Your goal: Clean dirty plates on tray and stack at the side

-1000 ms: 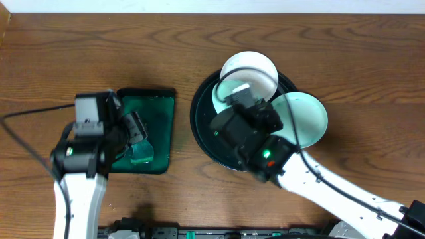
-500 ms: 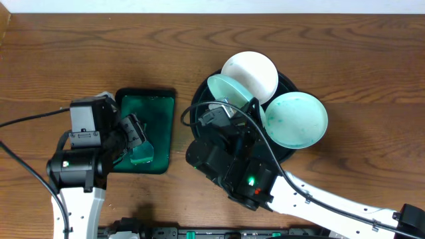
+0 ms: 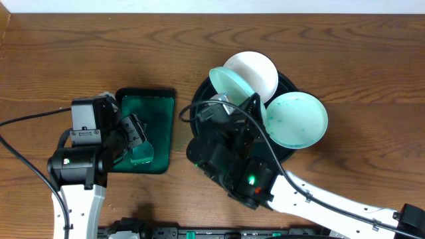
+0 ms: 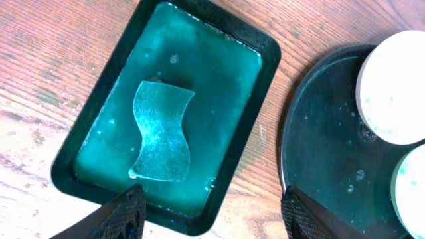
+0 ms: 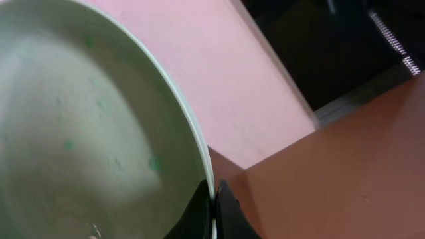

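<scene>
A speckled plate [image 5: 99, 133] tilts on edge above the black tray [image 3: 197, 113], right of the table's [image 3: 99, 53] centre, its rim pinched tight by the right claw [image 5: 214, 199]. The left claw [image 4: 212, 214] gapes wide over the green tray [image 4: 265, 60] holding a sponge [image 4: 163, 136].

The setting was a robotics laboratory bench. Two white-and-black arms, the left arm [image 3: 76, 166] and the right arm [image 3: 319, 196], entered from the near edge of a wood-grain desk [image 3: 99, 53]. A black cable [image 3: 33, 117] trailed loose across the desk toward its left edge. A hardware rail [image 3: 166, 232] (black, with green fittings) ran along the near edge. A plain pale wall strip [image 3: 199, 6] bordered the far edge.
</scene>
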Controlling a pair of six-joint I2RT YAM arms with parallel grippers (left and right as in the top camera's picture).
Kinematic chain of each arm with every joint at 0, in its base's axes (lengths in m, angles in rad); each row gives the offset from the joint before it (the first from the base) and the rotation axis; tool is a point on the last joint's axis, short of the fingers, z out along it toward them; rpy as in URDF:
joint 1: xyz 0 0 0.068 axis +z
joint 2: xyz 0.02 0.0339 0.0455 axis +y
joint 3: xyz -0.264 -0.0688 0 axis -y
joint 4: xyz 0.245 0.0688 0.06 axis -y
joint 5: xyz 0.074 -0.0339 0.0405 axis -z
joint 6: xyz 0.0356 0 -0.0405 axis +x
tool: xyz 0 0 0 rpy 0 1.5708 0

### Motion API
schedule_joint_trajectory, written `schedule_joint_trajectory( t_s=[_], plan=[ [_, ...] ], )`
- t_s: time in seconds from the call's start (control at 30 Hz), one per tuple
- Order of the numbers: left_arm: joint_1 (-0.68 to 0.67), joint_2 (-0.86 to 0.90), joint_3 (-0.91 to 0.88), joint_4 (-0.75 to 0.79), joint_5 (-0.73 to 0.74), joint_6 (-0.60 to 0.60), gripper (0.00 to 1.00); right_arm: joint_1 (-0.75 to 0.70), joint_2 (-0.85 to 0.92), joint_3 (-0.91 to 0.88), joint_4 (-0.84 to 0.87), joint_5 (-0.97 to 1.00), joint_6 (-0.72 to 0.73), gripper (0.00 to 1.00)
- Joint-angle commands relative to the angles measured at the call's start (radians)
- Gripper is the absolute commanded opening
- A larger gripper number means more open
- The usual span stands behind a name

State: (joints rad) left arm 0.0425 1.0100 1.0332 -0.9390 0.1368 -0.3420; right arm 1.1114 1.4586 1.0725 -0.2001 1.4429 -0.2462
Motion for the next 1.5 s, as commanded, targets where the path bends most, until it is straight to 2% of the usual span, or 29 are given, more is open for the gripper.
schedule_joint_trajectory(
  t_s=[0.0, 0.07, 0.17, 0.3, 0.37, 0.43, 0.57, 0.7, 0.87, 1.1, 1.13, 1.17, 1.2, 1.23, 1.3, 1.4, 1.47],
  plan=[
    [0.003, 0.002, 0.018, -0.003, 0.005, 0.009, 0.66, -0.106, -0.008, 0.009, -0.083, -0.181, 0.257, 0.01],
    [0.003, 0.008, 0.018, -0.004, 0.002, 0.031, 0.66, -0.194, -0.008, 0.009, -0.17, -0.394, 0.403, 0.01],
    [0.003, 0.032, 0.018, -0.012, 0.002, 0.039, 0.66, -0.364, -0.008, 0.01, -0.268, -0.835, 0.574, 0.01],
    [0.003, 0.083, 0.017, -0.019, 0.002, 0.039, 0.66, -0.62, -0.029, 0.014, -0.304, -1.44, 0.629, 0.01],
    [0.003, 0.121, 0.017, -0.019, 0.002, 0.039, 0.66, -0.761, -0.061, 0.014, -0.311, -1.64, 0.65, 0.01],
    [0.003, 0.151, 0.017, -0.018, 0.002, 0.039, 0.66, -0.905, -0.094, 0.014, -0.33, -1.75, 0.675, 0.01],
    [0.003, 0.217, 0.017, -0.017, 0.002, 0.04, 0.67, -1.212, -0.117, 0.014, -0.426, -1.756, 0.713, 0.01],
    [0.003, 0.278, 0.017, -0.009, 0.002, 0.04, 0.7, -1.495, -0.057, 0.011, -0.519, -1.555, 0.713, 0.01],
    [0.003, 0.325, 0.017, 0.006, 0.002, 0.047, 0.72, -1.658, 0.066, 0.011, -0.549, -1.477, 0.724, 0.01],
    [0.003, 0.37, 0.017, 0.023, 0.001, 0.061, 0.72, -1.658, 0.242, 0.011, -0.579, -1.384, 0.736, 0.01],
    [0.003, 0.378, 0.017, 0.023, -0.002, 0.061, 0.72, -1.654, 0.253, 0.011, -0.578, -1.395, 0.735, 0.05],
    [0.003, 0.386, 0.017, 0.023, -0.013, 0.061, 0.72, -1.65, 0.256, 0.011, -0.576, -1.41, 0.726, 0.14],
    [0.003, 0.396, 0.017, 0.021, -0.028, 0.061, 0.72, -1.641, 0.254, 0.011, -0.569, -1.442, 0.694, 0.29],
    [0.003, 0.409, 0.017, 0.02, -0.045, 0.061, 0.72, -1.628, 0.24, 0.011, -0.564, -1.48, 0.662, 0.37],
    [0.003, 0.429, 0.017, 0.024, -0.051, 0.061, 0.72, -1.598, 0.199, 0.011, -0.568, -1.529, 0.622, 0.43],
    [0.003, 0.467, 0.016, 0.039, -0.058, 0.061, 0.72, -1.535, 0.114, 0.011, -0.586, -1.614, 0.565, 0.45],
    [0.003, 0.526, 0.016, 0.056, -0.103, 0.06, 0.72, -1.446, 0.026, 0.011, -0.607, -1.661, 0.541, 0.49]
  ],
)
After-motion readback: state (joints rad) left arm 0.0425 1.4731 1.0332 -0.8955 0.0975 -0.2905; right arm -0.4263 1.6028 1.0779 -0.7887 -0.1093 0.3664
